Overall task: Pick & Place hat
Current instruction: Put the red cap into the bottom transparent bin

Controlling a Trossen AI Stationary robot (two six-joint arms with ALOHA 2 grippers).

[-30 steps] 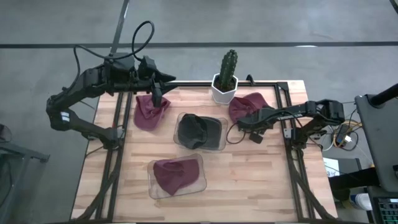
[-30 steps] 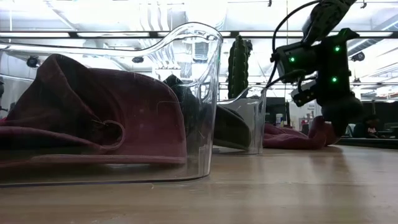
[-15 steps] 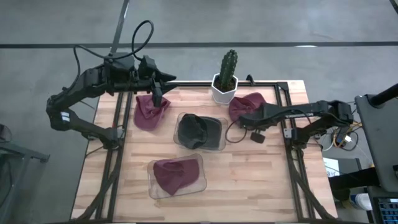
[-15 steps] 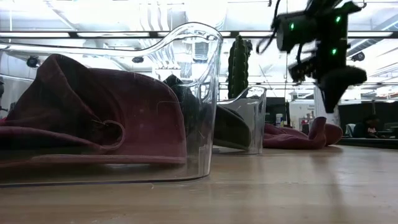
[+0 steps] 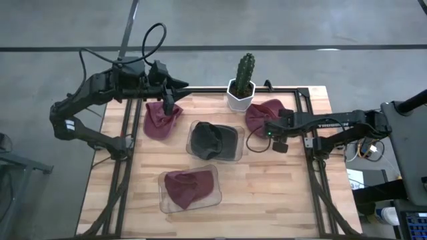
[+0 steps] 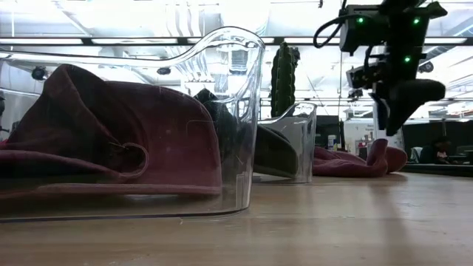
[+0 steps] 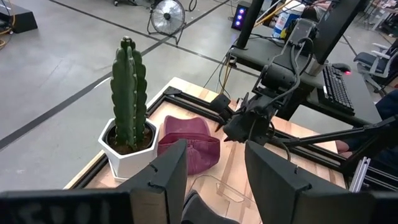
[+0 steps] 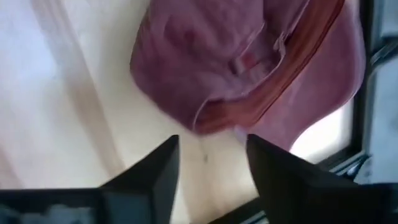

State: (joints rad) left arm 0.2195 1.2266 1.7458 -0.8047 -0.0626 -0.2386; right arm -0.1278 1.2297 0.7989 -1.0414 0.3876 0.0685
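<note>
A maroon hat (image 5: 263, 112) lies flat on the table near its far right corner; it also shows as the hat (image 8: 249, 56) in the right wrist view and the hat (image 6: 355, 162) in the low view. My right gripper (image 5: 265, 128) hangs part open well above the table at this hat's near edge, seen as the gripper (image 6: 403, 118) and the gripper (image 8: 208, 168). A second maroon hat (image 5: 160, 121) lies at the far left. My left gripper (image 5: 168, 105) waits open over its far edge, fingers level toward the cactus (image 7: 127, 93).
A black hat sits in a clear tray (image 5: 215, 140) at the table's middle. Another maroon hat fills a clear tray (image 5: 190, 189) near the front edge. A potted cactus (image 5: 242, 83) stands at the far edge. Bare wood lies at the near right.
My right gripper has risen from table height beside the far-right maroon hat and drawn back a little toward the table's right edge. The hat lies where it was.
</note>
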